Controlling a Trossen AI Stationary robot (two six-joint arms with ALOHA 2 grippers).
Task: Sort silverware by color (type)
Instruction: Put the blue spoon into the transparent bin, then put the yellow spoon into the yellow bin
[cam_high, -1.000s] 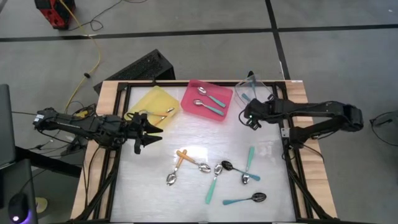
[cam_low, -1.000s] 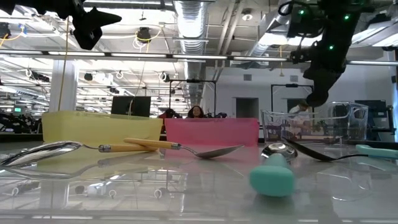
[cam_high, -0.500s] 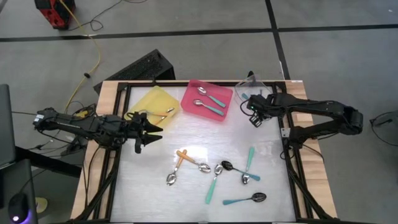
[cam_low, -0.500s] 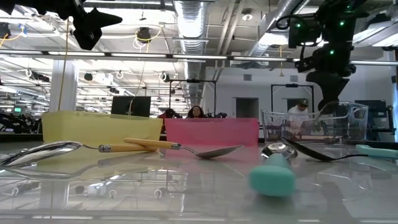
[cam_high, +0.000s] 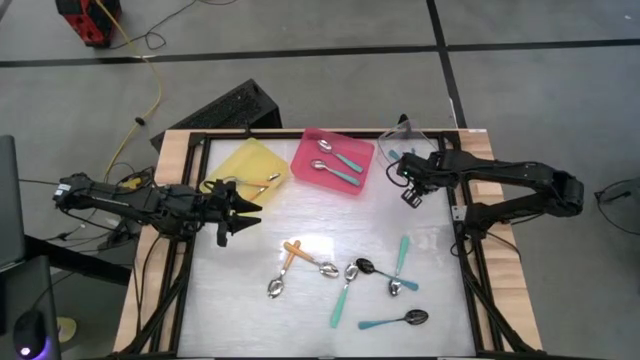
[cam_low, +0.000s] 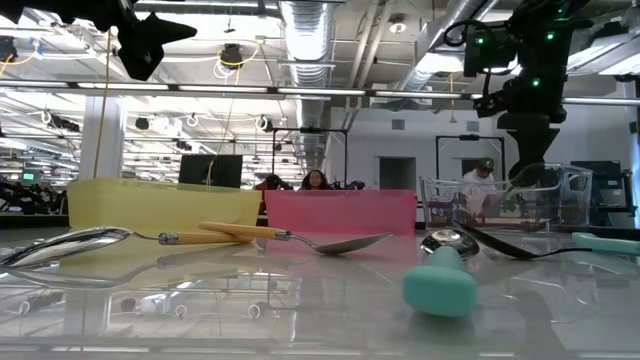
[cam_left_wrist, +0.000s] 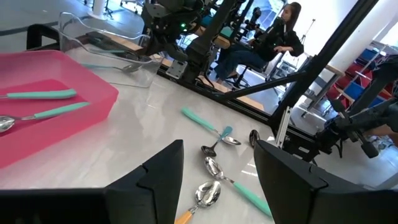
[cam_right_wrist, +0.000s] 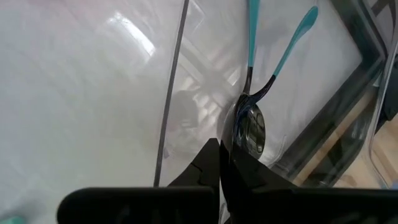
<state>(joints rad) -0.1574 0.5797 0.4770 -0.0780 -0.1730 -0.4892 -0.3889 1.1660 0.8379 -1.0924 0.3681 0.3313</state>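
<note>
Currently the right gripper hangs at the near edge of the clear tray, at the table's far right corner. One second ago it sat slightly more toward the pink tray; it has since shifted toward the clear tray and settled. In the right wrist view its fingers are closed on a teal-handled dark spoon, and another teal-handled spoon lies in the clear tray just beyond the fingertips. Judged from this, a deposit into the clear tray is about to happen and the arm is not yet free for the next pick.

The left gripper hovers beside the yellow tray, fingers part open and empty; it has not moved over the last second.

Sorted so far: two teal-handled silver spoons in the pink tray, and two orange-handled spoons in the yellow tray.

Remaining on the table, in a loose cluster at the near centre: an orange-handled spoon, a long teal-handled spoon, a teal-handled spoon, and a teal-handled black spoon, with others touching or crossing them. Sorting is roughly half done.
</note>
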